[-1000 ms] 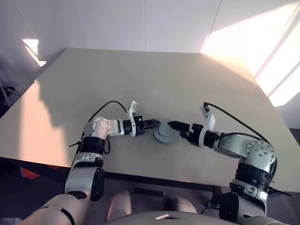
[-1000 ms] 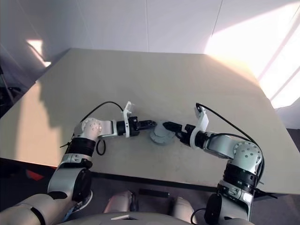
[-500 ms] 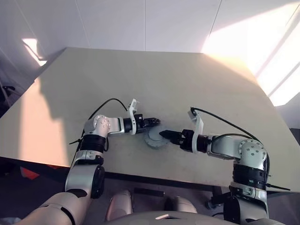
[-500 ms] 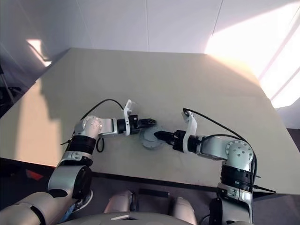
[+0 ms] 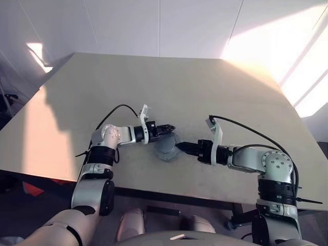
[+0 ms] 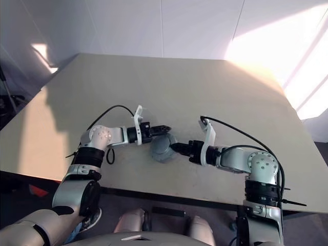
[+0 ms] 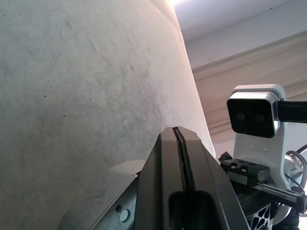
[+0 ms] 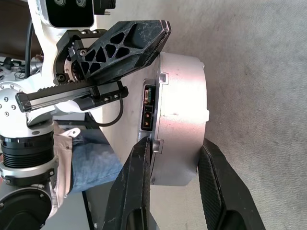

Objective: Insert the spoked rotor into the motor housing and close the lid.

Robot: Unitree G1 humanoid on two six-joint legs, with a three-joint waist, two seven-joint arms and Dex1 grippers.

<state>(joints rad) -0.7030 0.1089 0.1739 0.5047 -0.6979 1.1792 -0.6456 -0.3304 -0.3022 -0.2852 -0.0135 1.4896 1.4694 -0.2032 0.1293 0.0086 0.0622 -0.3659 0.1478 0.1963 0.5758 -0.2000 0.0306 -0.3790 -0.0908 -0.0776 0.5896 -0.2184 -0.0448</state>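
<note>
Motor housing (image 5: 166, 148), a round silver-grey drum, is standing tilted on its edge near the front edge of the beige table (image 5: 169, 87), between the two grippers. The right gripper (image 8: 172, 160) is reaching in from the robot's right, its two black fingers (image 8: 136, 187) lying one on each side of the drum's thickness; the left-hand finger is touching the flanged rim, while contact at the other finger cannot be made out. The left gripper (image 5: 169, 127) is coming from the robot's left with its fingers pressed together, holding nothing, its tip lying against the upper rim of the housing. A small dark connector slot (image 8: 149, 108) is showing on the housing's side wall, facing the right wrist camera. Sunlight is falling across the far right corner of the table.
</note>
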